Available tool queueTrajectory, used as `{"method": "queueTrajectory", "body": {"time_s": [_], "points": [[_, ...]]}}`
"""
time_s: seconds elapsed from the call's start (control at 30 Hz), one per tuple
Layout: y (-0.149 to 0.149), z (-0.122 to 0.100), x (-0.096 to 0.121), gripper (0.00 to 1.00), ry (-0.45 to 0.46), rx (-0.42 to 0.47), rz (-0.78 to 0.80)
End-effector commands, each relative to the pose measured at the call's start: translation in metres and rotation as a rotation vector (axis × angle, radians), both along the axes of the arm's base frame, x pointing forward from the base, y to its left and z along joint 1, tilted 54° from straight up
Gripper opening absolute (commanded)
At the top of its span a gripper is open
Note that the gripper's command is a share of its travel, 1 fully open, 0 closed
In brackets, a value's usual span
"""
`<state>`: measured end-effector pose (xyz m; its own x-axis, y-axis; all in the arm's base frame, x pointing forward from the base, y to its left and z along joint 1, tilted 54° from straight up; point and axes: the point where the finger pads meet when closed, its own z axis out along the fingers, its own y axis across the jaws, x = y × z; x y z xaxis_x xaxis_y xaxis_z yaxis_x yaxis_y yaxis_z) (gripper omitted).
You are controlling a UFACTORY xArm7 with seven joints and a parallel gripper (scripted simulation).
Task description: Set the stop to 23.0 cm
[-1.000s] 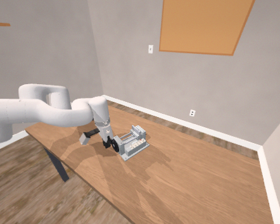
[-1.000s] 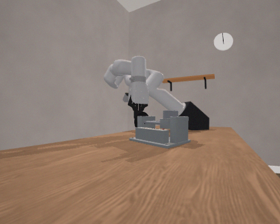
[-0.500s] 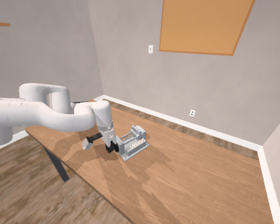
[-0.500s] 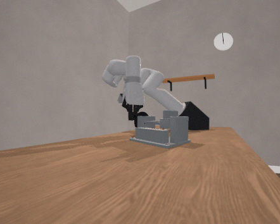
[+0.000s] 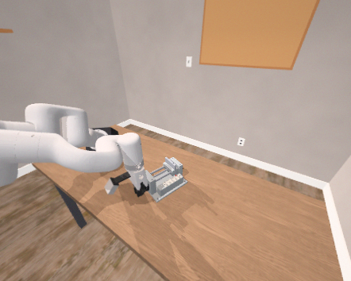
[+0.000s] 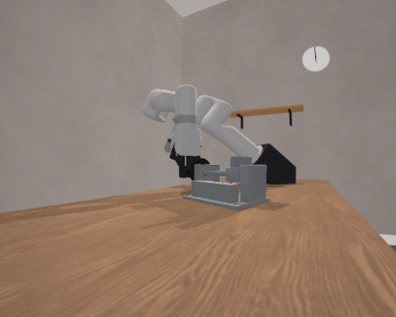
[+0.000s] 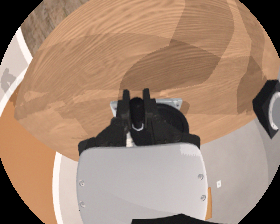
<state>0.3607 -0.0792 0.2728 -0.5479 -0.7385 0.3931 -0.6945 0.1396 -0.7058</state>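
At the near end of the jig (image 5: 163, 194) (image 6: 215, 192), my gripper (image 5: 142, 192) (image 6: 189, 172) (image 7: 136, 97) is clenched on the knob (image 7: 137, 114), off the hub of the wheel (image 6: 202, 162) (image 7: 173, 119), likely for cranking leverage. Stop (image 5: 171, 166) (image 6: 234, 174) sits toward the far end; scale unreadable, so hold the grip.

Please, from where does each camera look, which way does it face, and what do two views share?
Top: sits high, looks obliquely down over the table to the walls; shows the arm and gripper.
Exterior: sits low over the table, looks across the device toward the arm; gripper partly visible.
Wrist: sits on the arm, looks out along the fingers, shut on the handle of the handwheel; shows gripper and its housing.
Shared: exterior and wrist both show the handwheel.
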Motion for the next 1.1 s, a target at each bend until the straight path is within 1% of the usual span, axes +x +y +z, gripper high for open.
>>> {"method": "queueTrajectory", "body": {"time_s": [0.0, 0.27, 0.5, 0.57, 1.07], "points": [[-0.003, -0.004, 0.002, 0.06, 0.001, -0.001, 0.0], [-0.011, -0.015, 0.005, 0.06, 0.001, -0.001, 0.0], [-0.015, -0.027, 0.002, 0.06, 0.001, -0.001, 0.0], [-0.015, -0.027, 0.002, 0.06, 0.001, -0.001, 0.0], [-0.015, -0.044, -0.01, 0.06, 0.001, -0.001, 0.0]]}}
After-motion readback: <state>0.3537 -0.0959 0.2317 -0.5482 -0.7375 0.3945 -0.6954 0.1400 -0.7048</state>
